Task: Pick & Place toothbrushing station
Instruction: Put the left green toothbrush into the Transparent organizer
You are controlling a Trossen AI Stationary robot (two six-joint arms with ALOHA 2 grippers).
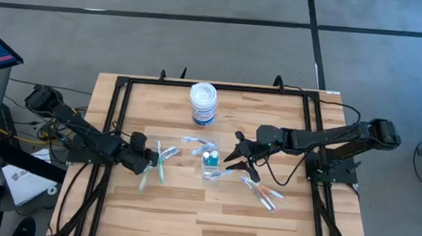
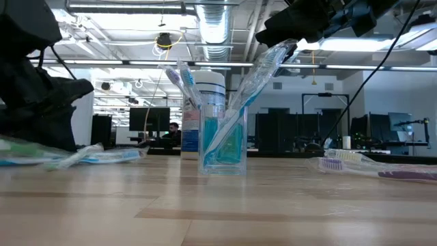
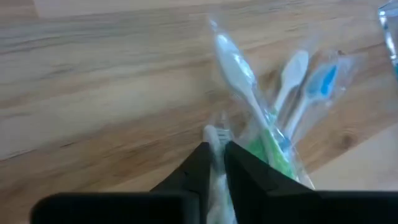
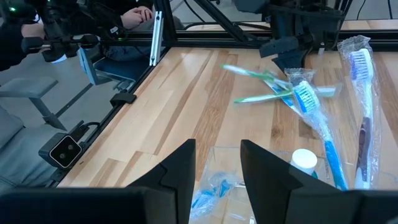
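I work at a light wooden table (image 1: 211,208) with a black frame around it, in a big room with grey floor and rows of ceiling lights. In the middle of the table stands the small clear plastic cup (image 2: 223,145). It already has a few slim wrapped toothbrushes leaning in it and the tiny blue tube with the white cap (image 1: 209,158) too, so I think part of the job is done. More is left: a bunch of green and blue toothbrushes in clear wrap (image 1: 161,161) lies by my left side, and some white wrapped toothbrushes (image 1: 263,194) lie near the cup on my right side. The big white round jar with a blue label (image 1: 203,103) stands behind the cup and is not part of the job. My left arm reaches low across the table, and my left claw (image 3: 216,149) is nearly shut, pinching the clear wrap of one brush in that bunch. My right arm stretches in from the other side, and my right claw (image 4: 217,163) hangs just above the cup. Its fingers are apart, and I see nothing held between them. One long wrapped toothbrush (image 2: 256,82) leans up out of the cup right under it.
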